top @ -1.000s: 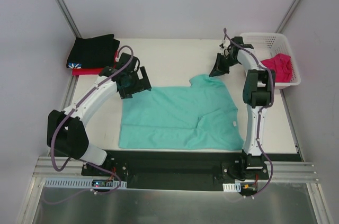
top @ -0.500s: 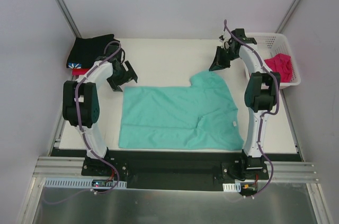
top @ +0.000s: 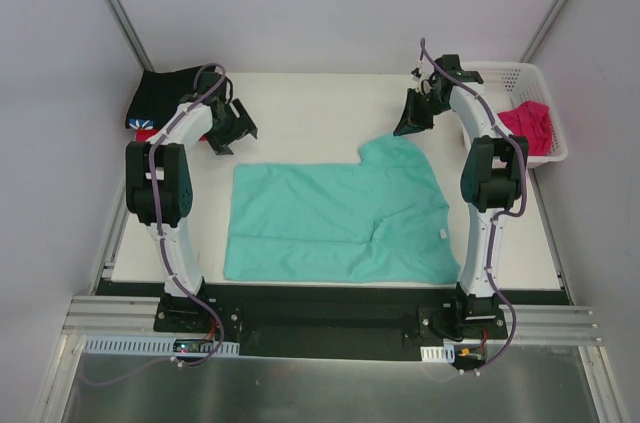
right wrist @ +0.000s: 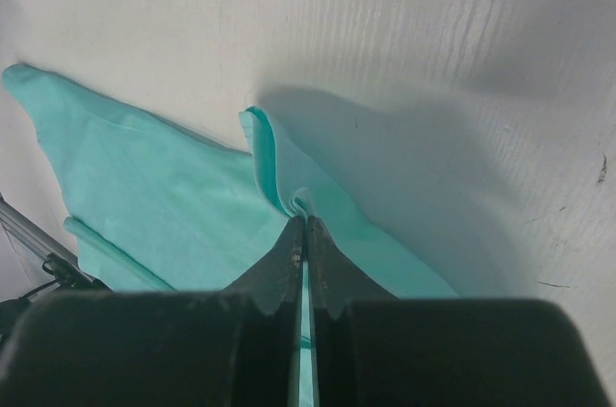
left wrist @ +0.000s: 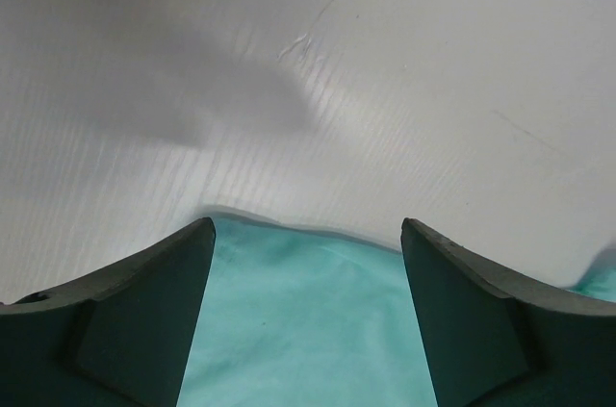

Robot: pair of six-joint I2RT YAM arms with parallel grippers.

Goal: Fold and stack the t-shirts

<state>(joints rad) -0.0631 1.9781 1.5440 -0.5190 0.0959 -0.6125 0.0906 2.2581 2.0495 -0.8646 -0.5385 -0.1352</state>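
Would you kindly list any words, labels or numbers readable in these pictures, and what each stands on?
No text can be read.
White tag on the teal shirt: too small to read.
Blue-white mark on the black shirt: too small to read.

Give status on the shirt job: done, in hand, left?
Done: the black t-shirt lies folded on the red t-shirt at the far-left corner. In hand: the teal t-shirt is spread flat, partly folded; the right fingers are pinched on its far-right edge, the left fingers open by its far-left corner, holding nothing. Left: finish and stack the teal one, then the magenta t-shirt, crumpled in the basket.
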